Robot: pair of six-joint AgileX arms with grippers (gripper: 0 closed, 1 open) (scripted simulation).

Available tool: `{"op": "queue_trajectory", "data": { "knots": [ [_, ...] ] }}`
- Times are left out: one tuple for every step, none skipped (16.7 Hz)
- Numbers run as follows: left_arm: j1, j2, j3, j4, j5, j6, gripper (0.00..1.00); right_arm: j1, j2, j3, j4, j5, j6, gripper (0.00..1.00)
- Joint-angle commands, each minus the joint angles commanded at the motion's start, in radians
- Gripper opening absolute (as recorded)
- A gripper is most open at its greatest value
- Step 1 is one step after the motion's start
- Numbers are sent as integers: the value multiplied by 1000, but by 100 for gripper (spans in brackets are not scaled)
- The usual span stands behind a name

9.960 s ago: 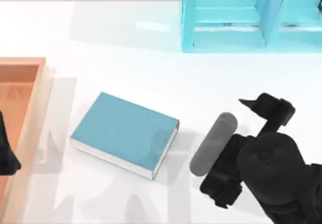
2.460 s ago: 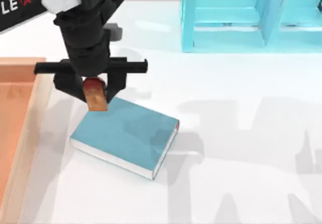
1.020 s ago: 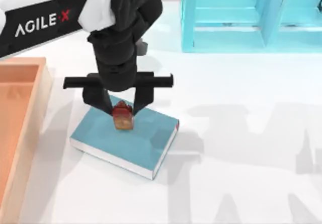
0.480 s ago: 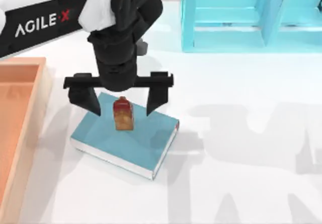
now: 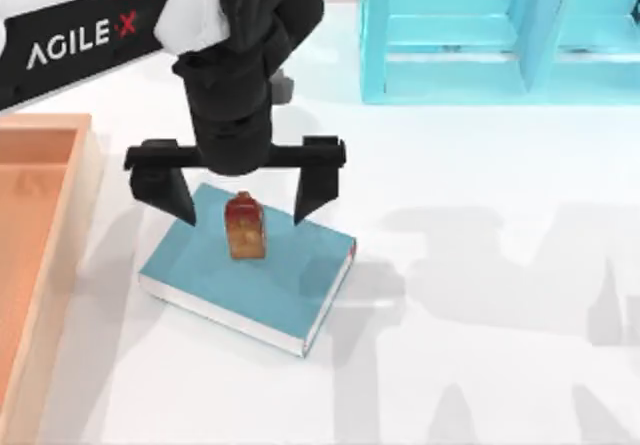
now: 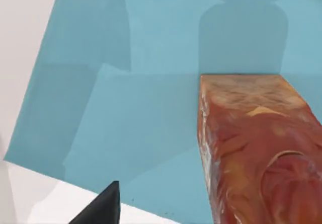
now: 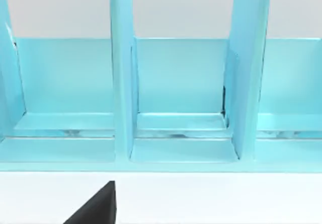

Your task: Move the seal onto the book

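Seal stood upright on the book, near the book's middle. It had an orange-brown body and a dark red round top. In the left wrist view the seal looked big and close, and its bottom sat flat on the blue cover of the book.

The book was teal blue with white page edges. It lay flat on the white table, a bit to the left of the middle, turned at a slant.

The left gripper hung just above the seal. Its two black fingers were spread wide, one on each side of the seal, and did not touch it. It held nothing.

An orange tray sat at the left edge of the table. A light turquoise shelf stood at the far side, to the right.

The right wrist view looked at the shelf from the front.
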Motion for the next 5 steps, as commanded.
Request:
{"op": "queue_trajectory", "data": {
  "knots": [
    [-1, -2, 19, -21, 0, 0, 100, 0, 0, 0, 0, 0, 0, 100],
    [-1, -5, 38, -43, 0, 0, 100, 0, 0, 0, 0, 0, 0, 100],
    [-1, -8, 55, -62, 0, 0, 100, 0, 0, 0, 0, 0, 0, 100],
    [-1, -10, 67, -75, 0, 0, 100, 0, 0, 0, 0, 0, 0, 100],
    [-1, -10, 71, -80, 0, 0, 100, 0, 0, 0, 0, 0, 0, 100]
  ]
}}
